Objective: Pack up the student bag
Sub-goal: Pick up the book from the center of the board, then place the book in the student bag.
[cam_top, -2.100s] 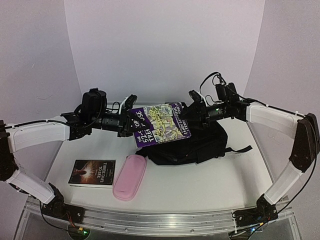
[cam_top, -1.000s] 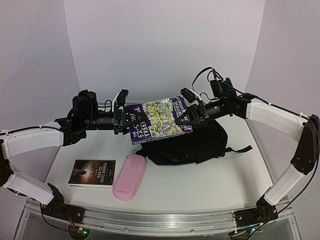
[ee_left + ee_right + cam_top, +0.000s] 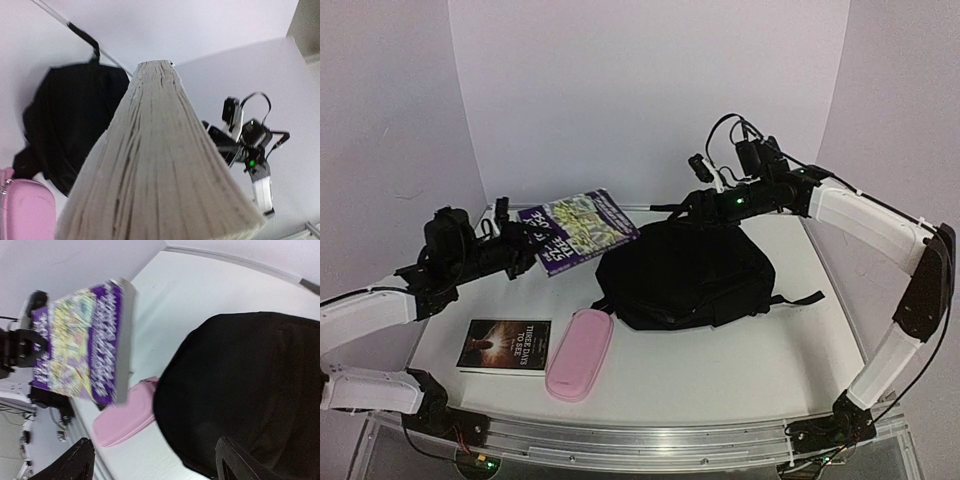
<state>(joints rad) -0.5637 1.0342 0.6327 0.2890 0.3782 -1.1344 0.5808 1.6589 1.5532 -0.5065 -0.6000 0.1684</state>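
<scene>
**Top view:** bag (image 3: 685,272) lies on table (image 3: 740,370), mid-right, w/ a strap trailing off to its right. L gripper (image 3: 518,245) is clamped on left edge of purple book (image 3: 575,228). The book is up in the air, tilted, left of bag & apart from it. R gripper (image 3: 705,190) hangs over bag's far edge; jaw gap hard to read from here. Dark book (image 3: 505,345) lies flat at front-left. Pink case (image 3: 579,353) is just beside it on the right, close to bag's front-left corner; can't tell if touching.

**L wrist:** purple book's (image 3: 160,165) page edge fills mid-frame, running away from cam. Own fingers hidden behind it. Bag (image 3: 70,130) at left, case (image 3: 25,210) in bottom-left corner, R arm (image 3: 250,145) in background at right.

**R wrist:** R gripper (image 3: 152,455) stands wide. Its fingers (image 3: 80,460) are far apart w/ nothing between them. Bag (image 3: 250,385) is below, filling right half of view. Purple book (image 3: 85,345) at left, cover toward cam, w/ L gripper (image 3: 20,347) on its far edge. Case (image 3: 125,415) shows past bag's edge.
</scene>
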